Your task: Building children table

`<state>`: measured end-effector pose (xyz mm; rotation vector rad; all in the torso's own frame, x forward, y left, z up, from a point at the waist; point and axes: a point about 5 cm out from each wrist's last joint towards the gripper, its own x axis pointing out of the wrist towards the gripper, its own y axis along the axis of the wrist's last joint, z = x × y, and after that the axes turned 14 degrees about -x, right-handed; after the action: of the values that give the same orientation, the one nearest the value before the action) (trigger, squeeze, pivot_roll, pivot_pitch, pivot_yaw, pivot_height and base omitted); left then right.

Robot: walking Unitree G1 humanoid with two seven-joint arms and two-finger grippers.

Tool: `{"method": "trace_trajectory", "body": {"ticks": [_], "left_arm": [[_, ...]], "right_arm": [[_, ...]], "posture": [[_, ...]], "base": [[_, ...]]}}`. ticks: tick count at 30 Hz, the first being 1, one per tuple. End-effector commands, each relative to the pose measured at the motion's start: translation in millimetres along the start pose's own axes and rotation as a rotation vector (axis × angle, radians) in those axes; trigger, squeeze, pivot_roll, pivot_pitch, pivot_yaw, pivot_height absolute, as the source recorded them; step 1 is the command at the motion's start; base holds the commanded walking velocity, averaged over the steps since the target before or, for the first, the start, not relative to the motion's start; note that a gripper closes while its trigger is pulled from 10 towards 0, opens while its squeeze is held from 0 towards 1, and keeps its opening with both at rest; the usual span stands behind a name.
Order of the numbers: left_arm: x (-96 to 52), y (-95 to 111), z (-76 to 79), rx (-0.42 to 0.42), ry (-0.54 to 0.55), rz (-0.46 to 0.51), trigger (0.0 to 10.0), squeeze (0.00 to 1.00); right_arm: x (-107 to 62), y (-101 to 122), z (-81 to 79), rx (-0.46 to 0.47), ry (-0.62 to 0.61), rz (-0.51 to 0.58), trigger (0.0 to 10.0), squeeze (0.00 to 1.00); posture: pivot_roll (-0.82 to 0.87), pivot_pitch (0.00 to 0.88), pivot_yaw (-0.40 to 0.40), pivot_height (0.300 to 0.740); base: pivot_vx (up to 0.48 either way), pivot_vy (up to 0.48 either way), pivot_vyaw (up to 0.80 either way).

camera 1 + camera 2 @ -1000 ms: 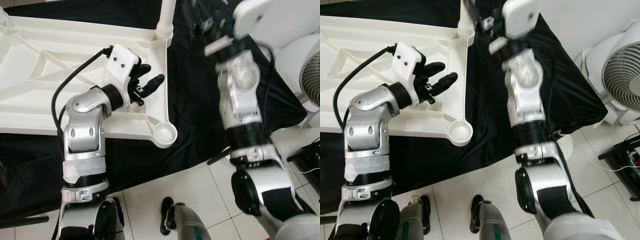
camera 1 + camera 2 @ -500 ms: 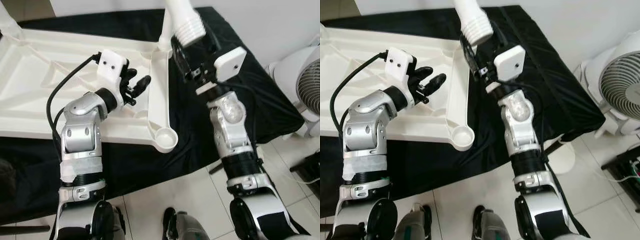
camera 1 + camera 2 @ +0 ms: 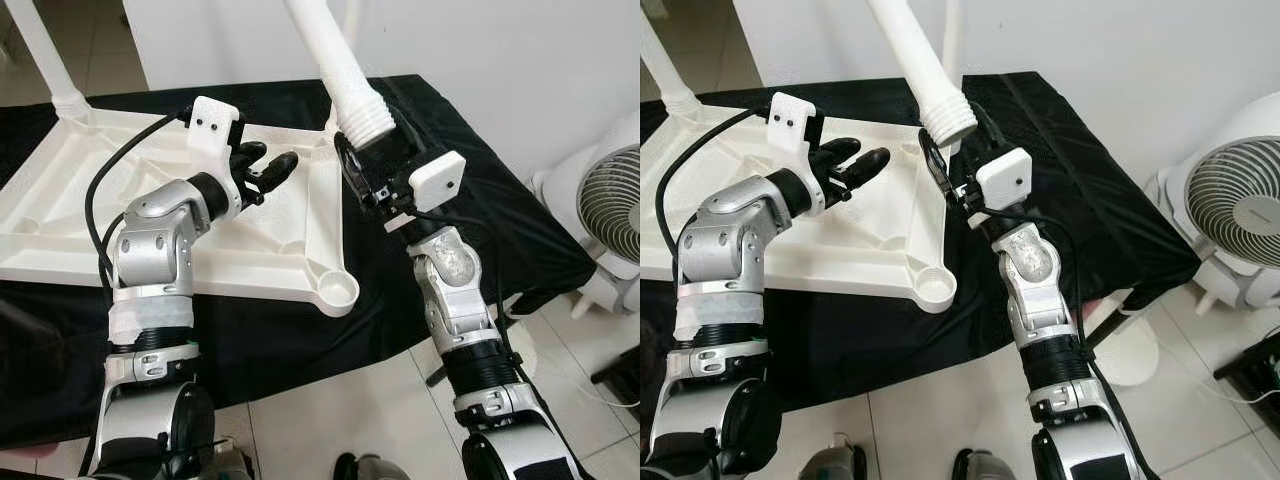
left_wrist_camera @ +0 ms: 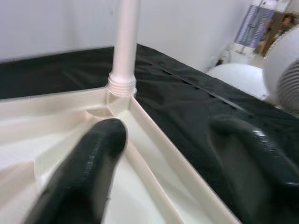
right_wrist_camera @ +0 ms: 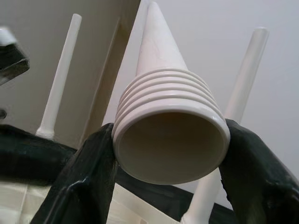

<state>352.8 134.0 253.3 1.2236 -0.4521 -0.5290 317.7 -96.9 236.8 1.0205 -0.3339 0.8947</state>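
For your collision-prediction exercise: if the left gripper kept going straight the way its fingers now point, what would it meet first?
Probably the upright table leg screwed into the tabletop's far corner; the left gripper is open and aimed at it, though depth is uncertain.

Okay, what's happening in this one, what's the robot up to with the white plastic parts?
The robot is putting together a white plastic table. The tabletop lies upside down on a black cloth, with two legs already standing in its far corners. The right gripper holds a third leg by its threaded end, raised above the tabletop and not yet in a socket. The near corner socket is empty. The left gripper hovers open over the tabletop's underside.
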Motion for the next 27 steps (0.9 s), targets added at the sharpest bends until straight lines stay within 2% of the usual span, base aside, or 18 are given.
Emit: {"method": "trace_trajectory", "body": {"ticks": [1, 5, 8, 9, 11, 12, 14, 21, 23, 27], "left_arm": [[0.9, 3.8, -0.4, -0.050, -0.067, -0.024, 10.0, 1.00], [1.5, 5.7, -3.1, -0.073, -0.077, -0.037, 10.0, 1.00], [0.8, 6.9, 1.6, -0.086, -0.180, -0.088, 10.0, 1.00], [2.8, 9.0, 1.3, -0.130, -0.179, -0.093, 10.0, 1.00], [4.4, 10.5, 0.8, -0.163, -0.172, -0.095, 10.0, 1.00], [5.7, 12.2, 1.2, -0.210, -0.177, -0.097, 10.0, 0.00], [6.9, 14.4, 3.2, -0.266, -0.198, -0.105, 10.0, 0.00], [10.7, 19.3, -3.4, -0.322, -0.175, -0.117, 10.0, 0.00], [11.4, 24.1, -5.0, -0.398, -0.181, -0.127, 10.0, 0.00], [12.4, 27.8, -4.7, -0.445, -0.191, -0.142, 10.0, 0.00]], "right_arm": [[-7.5, 0.1, -2.0, -0.045, 0.005, 0.002, 10.0, 0.00], [-10.6, -1.8, -2.0, -0.063, 0.001, -0.010, 10.0, 0.00], [-15.3, -4.3, -2.5, -0.082, 0.001, -0.028, 10.0, 0.00], [-17.8, -5.1, -4.4, -0.089, 0.012, -0.032, 10.0, 0.00], [-19.3, -5.6, -5.8, -0.094, 0.020, -0.035, 10.0, 0.00], [-21.1, -6.0, -8.0, -0.104, 0.033, -0.037, 10.0, 0.00], [-23.4, -6.7, -11.3, -0.112, 0.048, -0.040, 10.0, 0.00], [-26.9, -9.0, -15.1, -0.116, 0.060, -0.054, 10.0, 0.00], [-28.5, -9.3, -15.0, -0.122, 0.061, -0.058, 10.0, 0.00], [-29.8, -8.7, -15.5, -0.127, 0.060, -0.060, 10.0, 0.00]], "posture": [[0.08, 0.026, 0.017, 0.740], [0.08, 0.022, 0.019, 0.740], [0.08, 0.021, 0.014, 0.740], [0.08, 0.020, 0.011, 0.740], [0.08, 0.020, 0.011, 0.740], [0.07, 0.022, 0.010, 0.740], [0.07, 0.023, 0.008, 0.740], [0.07, 0.028, 0.002, 0.740], [0.06, 0.038, 0.005, 0.740], [0.05, 0.060, 0.017, 0.740]], "base": [[0.000, 0.000, 0.00], [0.000, 0.000, 0.00], [0.000, 0.000, 0.00], [0.000, 0.000, 0.00], [0.000, 0.000, 0.00], [0.000, 0.000, 0.00], [0.000, 0.000, 0.00], [0.000, 0.000, 0.00], [0.000, 0.000, 0.00], [0.000, 0.000, 0.00]]}}
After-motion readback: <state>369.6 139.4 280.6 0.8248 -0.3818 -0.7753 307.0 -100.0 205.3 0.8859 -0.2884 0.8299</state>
